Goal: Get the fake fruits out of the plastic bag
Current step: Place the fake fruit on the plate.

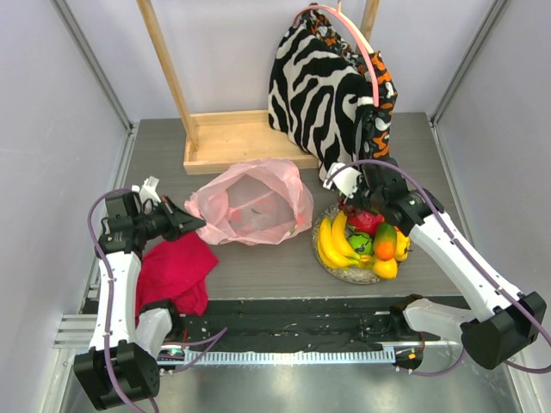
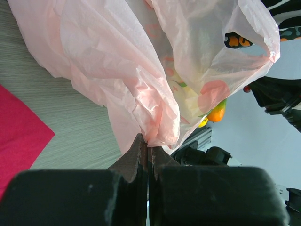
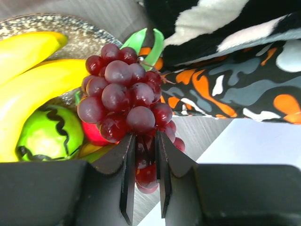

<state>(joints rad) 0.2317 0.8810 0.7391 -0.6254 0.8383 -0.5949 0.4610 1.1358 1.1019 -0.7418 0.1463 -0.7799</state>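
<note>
The pink plastic bag (image 1: pixel 254 202) lies on the table centre; it fills the left wrist view (image 2: pixel 141 70). My left gripper (image 1: pixel 191 222) is shut on the bag's left edge (image 2: pixel 157 134). My right gripper (image 1: pixel 357 209) is shut on the dark red grapes (image 3: pixel 124 96), held over the back of the silvery plate (image 1: pixel 344 274). On the plate lie the yellow banana bunch (image 1: pixel 334 241), green watermelon (image 1: pixel 361 244), red fruit (image 1: pixel 368 222), mango (image 1: pixel 385 241) and lemon (image 1: pixel 386 268). Banana (image 3: pixel 33 75) and watermelon (image 3: pixel 47 139) show in the right wrist view.
A magenta-red cloth (image 1: pixel 176 271) lies by the left arm. A zebra-patterned fabric bag (image 1: pixel 331 86) hangs from a wooden stand (image 1: pixel 232 142) at the back, just behind my right gripper. A black rail (image 1: pixel 293 318) runs along the near edge.
</note>
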